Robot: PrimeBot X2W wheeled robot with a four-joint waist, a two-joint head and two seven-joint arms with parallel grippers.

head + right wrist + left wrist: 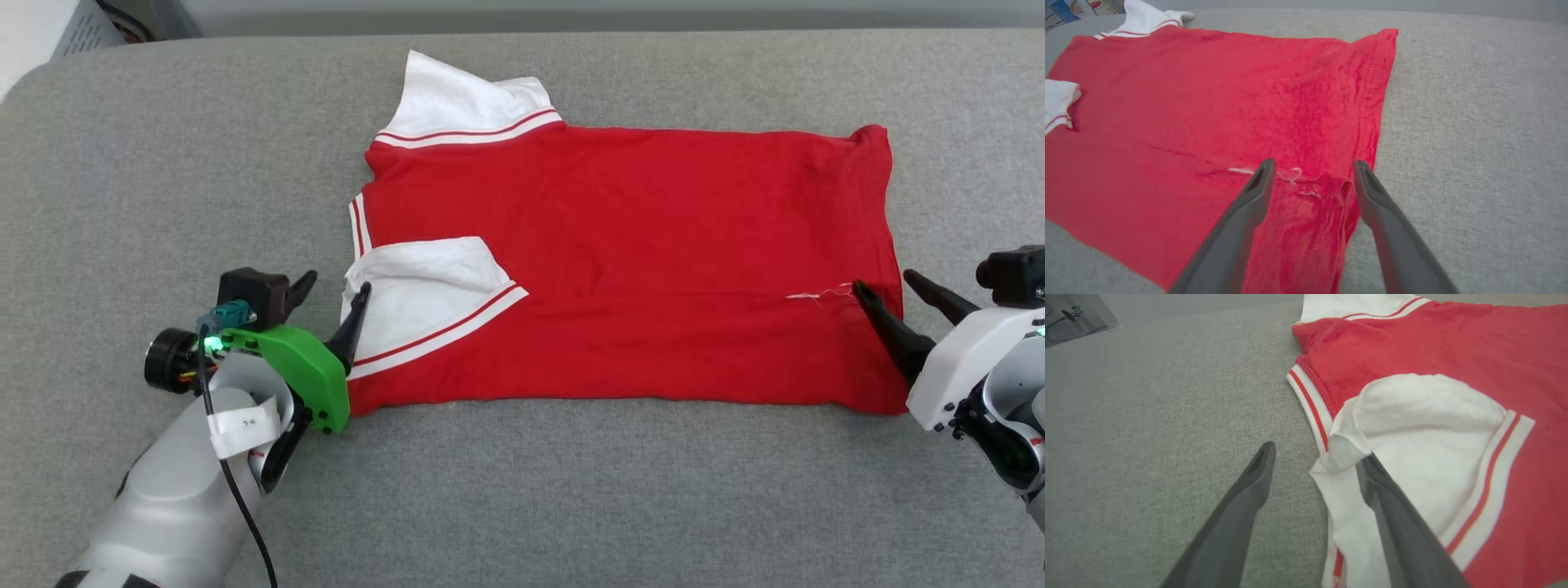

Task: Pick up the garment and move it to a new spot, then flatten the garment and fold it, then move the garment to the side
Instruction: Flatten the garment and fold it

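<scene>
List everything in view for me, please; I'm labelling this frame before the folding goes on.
garment: one, red with white sleeves and striped trim, flat mid-surface, near sleeve folded onto the body
loose thread: one, white, on the garment near its right hem
surface: one, grey fabric, under everything
box: one, pale, perforated, far left corner
left tool: one, dark fingers, open, astride the near sleeve's edge
right tool: one, dark fingers, open, astride the hem

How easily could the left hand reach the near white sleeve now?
Probably yes, easily: the left hand is open, one finger over the near white sleeve of the garment, nothing between them.
</scene>
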